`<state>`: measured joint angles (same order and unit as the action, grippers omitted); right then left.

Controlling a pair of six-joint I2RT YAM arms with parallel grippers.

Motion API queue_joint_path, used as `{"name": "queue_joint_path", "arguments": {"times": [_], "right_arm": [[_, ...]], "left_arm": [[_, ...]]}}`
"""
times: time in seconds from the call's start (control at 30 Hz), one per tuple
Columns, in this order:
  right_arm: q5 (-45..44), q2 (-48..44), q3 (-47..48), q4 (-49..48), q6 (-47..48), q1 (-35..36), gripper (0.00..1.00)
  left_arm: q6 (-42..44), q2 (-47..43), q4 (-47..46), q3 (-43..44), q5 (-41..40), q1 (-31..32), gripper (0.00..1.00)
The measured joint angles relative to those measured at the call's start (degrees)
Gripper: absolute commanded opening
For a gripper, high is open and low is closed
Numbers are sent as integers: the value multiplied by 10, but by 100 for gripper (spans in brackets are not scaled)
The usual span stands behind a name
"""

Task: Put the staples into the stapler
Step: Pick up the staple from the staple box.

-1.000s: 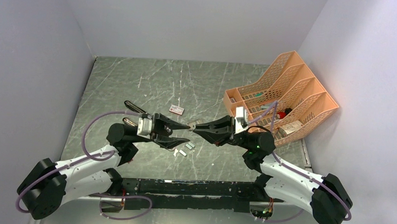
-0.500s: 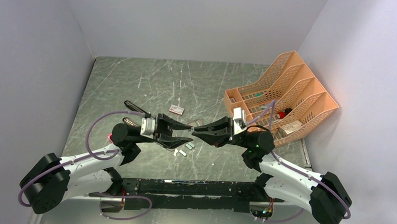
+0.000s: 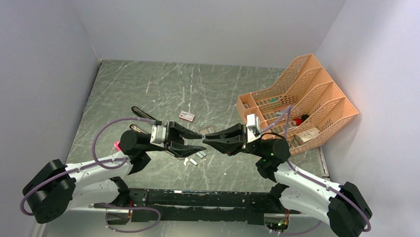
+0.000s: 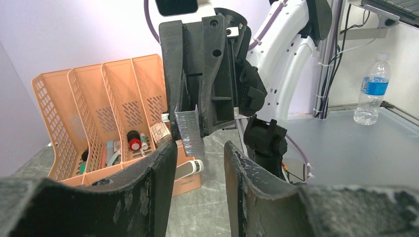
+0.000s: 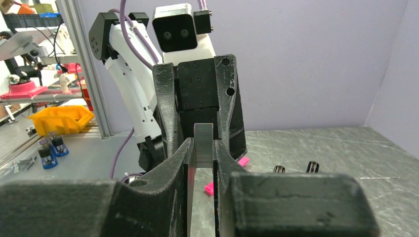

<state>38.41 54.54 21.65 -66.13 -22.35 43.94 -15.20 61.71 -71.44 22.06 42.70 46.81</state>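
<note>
My right gripper is shut on a silvery staple strip and holds it above the table's middle; the strip sticks out past the fingertips. My left gripper faces it, open and empty. In the left wrist view the strip hangs from the right gripper, its lower end between my left fingertips, touching neither. The black stapler lies open behind the left arm. The red-and-white staple box lies on the table. Loose strips lie below the grippers.
An orange file organizer stands at the right, holding small items, with a cardboard box and a silver-grey stapler by it. A pink plastic piece lies beside the left arm.
My left gripper has moved right toward the right gripper, so its open fingers now flank the strip's end. The right gripper has shifted slightly, still holding the strip.
</note>
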Motion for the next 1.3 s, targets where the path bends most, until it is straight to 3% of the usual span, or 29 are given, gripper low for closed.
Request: {"name": "queue_joint_path", "arguments": {"times": [0.17, 0.83, 1.3], "right_arm": [[0, 0, 0, 0, 5, 0, 9], [12, -1, 4, 12, 33, 0, 9], [28, -2, 9, 23, 45, 0, 10]], "left_arm": [[0, 3, -3, 1, 0, 3, 40], [-7, 6, -3, 1, 0, 5, 40], [-8, 8, -2, 1, -1, 6, 30]]}}
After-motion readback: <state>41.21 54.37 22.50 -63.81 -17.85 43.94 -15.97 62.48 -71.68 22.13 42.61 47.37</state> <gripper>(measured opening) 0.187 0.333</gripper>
